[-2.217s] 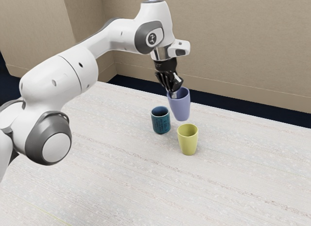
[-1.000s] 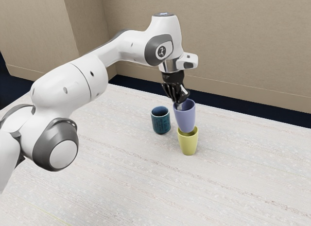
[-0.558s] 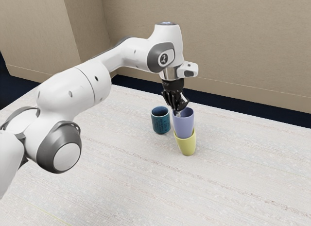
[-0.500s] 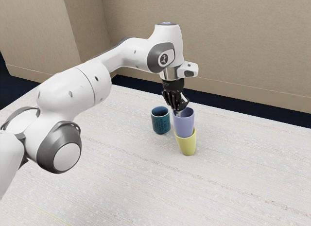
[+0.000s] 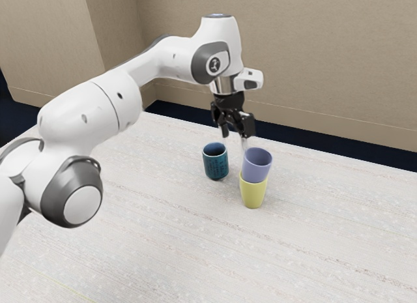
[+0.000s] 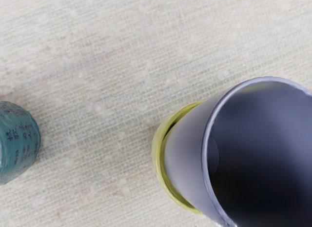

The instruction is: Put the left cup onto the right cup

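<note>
I have the jaws spread apart and holding nothing, hanging just above the purple cup (image 5: pixel 256 165). One fingertip sits close over the rim on the side toward the teal cup (image 5: pixel 215 161), and I cannot tell whether it clears the rim or grazes it.

The purple cup sits nested in the yellow cup (image 5: pixel 253 193), bottom down inside it, on the tabletop (image 5: pixel 163 238). It is not straight: it leans toward the exterior view's right. In the wrist view the yellow rim shows as a crescent on one side of the purple wall, so the fit looks lopsided.

By my reading the stacking is essentially done, and what remains is getting clear. The lean is my main worry. If the cup is only wedged on one side, a small knock could rock it out or tip both cups over. The likeliest cause is that low fingertip catching the rim if I pull away sideways rather than straight up. The teal cup stands just beside the stack, so a careless sweep of the arm (image 5: pixel 130 88) toward the exterior view's left could knock that too.
</note>
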You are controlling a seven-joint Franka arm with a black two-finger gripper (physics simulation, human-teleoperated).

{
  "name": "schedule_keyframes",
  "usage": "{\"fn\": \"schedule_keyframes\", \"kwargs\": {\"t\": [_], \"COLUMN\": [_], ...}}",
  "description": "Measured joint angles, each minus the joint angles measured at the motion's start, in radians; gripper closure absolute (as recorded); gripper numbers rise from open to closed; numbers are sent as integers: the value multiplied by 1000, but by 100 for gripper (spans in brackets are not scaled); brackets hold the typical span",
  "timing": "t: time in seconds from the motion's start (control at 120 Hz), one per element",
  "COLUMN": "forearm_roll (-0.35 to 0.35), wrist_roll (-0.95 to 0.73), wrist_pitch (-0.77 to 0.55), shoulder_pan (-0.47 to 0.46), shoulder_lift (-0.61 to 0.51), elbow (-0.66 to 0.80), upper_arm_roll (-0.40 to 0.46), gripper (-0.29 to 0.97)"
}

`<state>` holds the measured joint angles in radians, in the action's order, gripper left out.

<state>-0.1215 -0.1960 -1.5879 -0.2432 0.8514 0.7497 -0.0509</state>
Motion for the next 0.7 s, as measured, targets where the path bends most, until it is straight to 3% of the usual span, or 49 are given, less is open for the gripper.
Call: {"fn": "schedule_keyframes", "kwargs": {"t": [0.35,0.542,0.7], "forearm_roll": [5,36,62], "wrist_roll": [0,0,-1], "wrist_pitch": [-26,-74,-95], "shoulder_pan": [59,108,140], "shoulder_lift": [-418,-601,-702], "elbow": [519,692,738], "upper_arm_roll": [3,2,2], "gripper": [1,1,0]}}
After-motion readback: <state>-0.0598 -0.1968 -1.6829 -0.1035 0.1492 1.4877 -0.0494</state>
